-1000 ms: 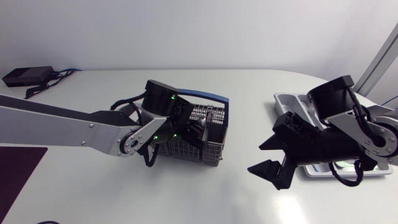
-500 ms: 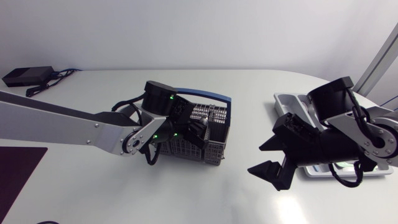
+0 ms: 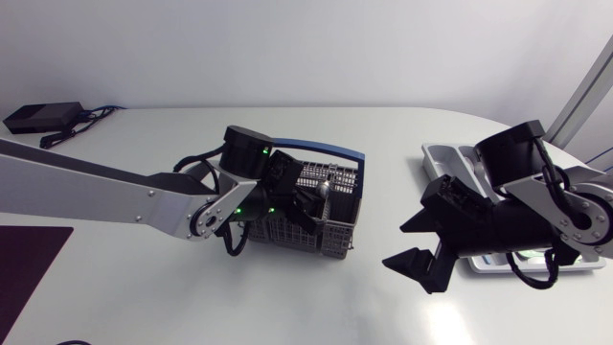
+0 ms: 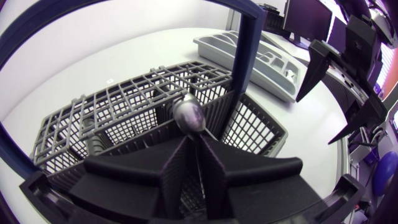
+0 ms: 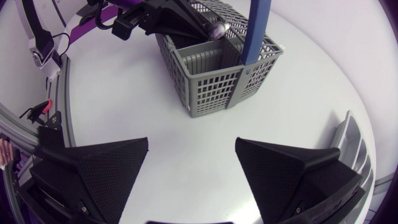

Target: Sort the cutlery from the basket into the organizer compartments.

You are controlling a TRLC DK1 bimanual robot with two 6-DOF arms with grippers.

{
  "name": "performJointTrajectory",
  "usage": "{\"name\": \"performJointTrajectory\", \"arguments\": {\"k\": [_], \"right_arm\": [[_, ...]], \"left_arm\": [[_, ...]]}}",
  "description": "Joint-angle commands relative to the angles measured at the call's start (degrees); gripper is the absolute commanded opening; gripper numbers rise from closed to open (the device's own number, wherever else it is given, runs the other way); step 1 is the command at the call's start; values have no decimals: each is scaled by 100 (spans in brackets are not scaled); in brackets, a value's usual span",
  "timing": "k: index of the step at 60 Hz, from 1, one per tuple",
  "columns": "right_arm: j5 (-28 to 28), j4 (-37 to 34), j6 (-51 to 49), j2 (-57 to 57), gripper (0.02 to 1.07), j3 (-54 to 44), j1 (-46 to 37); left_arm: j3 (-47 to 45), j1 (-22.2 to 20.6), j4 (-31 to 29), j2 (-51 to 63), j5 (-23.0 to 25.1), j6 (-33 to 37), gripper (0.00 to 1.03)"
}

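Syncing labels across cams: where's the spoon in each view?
Head: spoon above the basket, at the left end effector.
Left wrist: spoon bowl just ahead of the end effector, handle between its fingers.
Right wrist: spoon far ahead of the open right end effector, over the basket.
Shared landmark: the basket's blue handle, beside the spoon.

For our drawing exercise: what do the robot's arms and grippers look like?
The left arm and right arm have silver-grey links, black joints and black cables; the left shows small green lights. The left gripper and right gripper are matte black, each with two broad wedge-shaped fingers.
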Motion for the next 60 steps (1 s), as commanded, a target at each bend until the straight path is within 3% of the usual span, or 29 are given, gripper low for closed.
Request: {"name": "performJointTrajectory", "arguments": {"k": [1,24,60], "right_arm": [[-53,8,-90,84,103,-146,-39],[-53,26,-107,92,103,-155,-30],[-53,26,-151,75,103,-199,-30]], "left_arm": [[52,-25,-36,170,265,99,11],[-62,-16,-1,-32,660,135,11],[246,221,-63,-67,687,-489,17]]}}
